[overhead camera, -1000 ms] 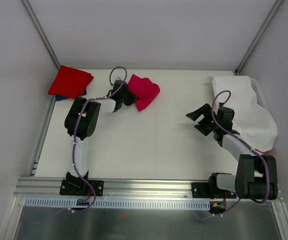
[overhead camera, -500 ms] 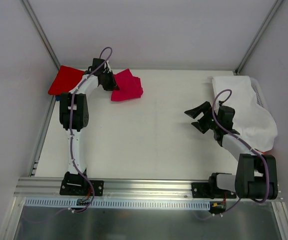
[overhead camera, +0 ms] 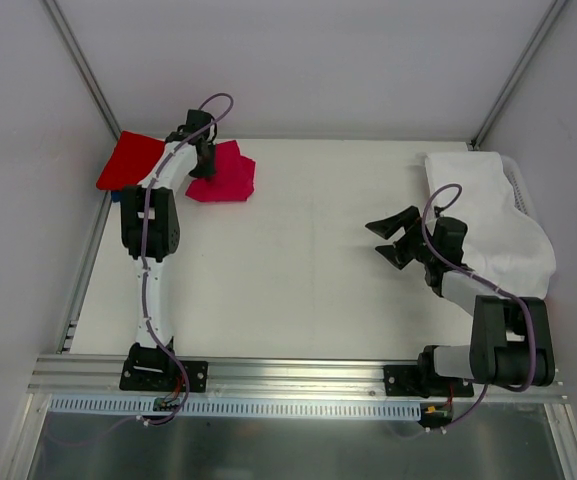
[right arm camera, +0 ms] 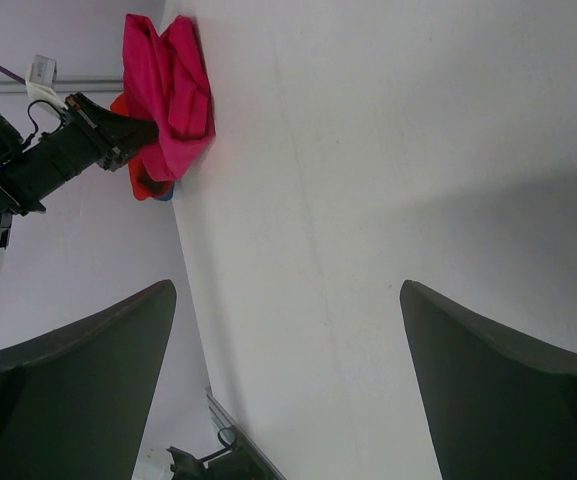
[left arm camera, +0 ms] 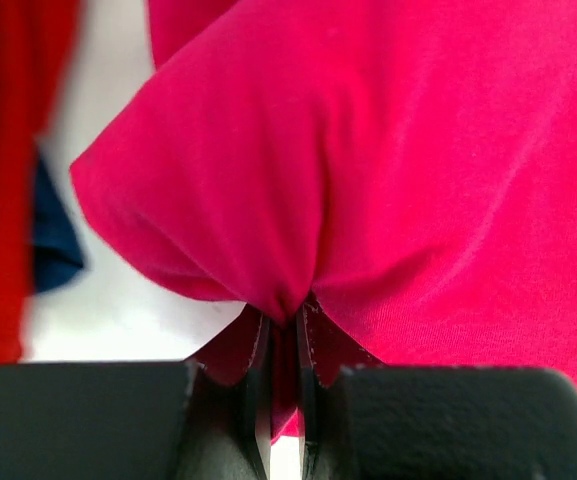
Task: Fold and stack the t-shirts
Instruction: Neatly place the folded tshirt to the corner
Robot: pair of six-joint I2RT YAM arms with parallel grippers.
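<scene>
My left gripper (overhead camera: 205,162) is shut on a bunched edge of the folded crimson-pink t-shirt (overhead camera: 224,175), near the table's far left corner. In the left wrist view the pink cloth (left arm camera: 368,160) fills the frame and is pinched between the jaws of the left gripper (left arm camera: 283,330). A brighter red t-shirt (overhead camera: 128,160) lies folded at the far left, with a blue one (left arm camera: 53,235) peeking out beneath it. My right gripper (overhead camera: 390,240) stands open above the bare table on the right, holding nothing; in its own view the pink shirt (right arm camera: 168,85) is far off.
A white cloth (overhead camera: 488,215) drapes over a bin at the right edge. Grey walls and metal frame posts close in the table (overhead camera: 308,280) on three sides. The aluminium rail (overhead camera: 288,375) with both arm bases runs along the near edge.
My left gripper has carried the crimson-pink t-shirt leftward, toward the red shirt in the far left corner. The right gripper has shifted slightly left and stays open.
</scene>
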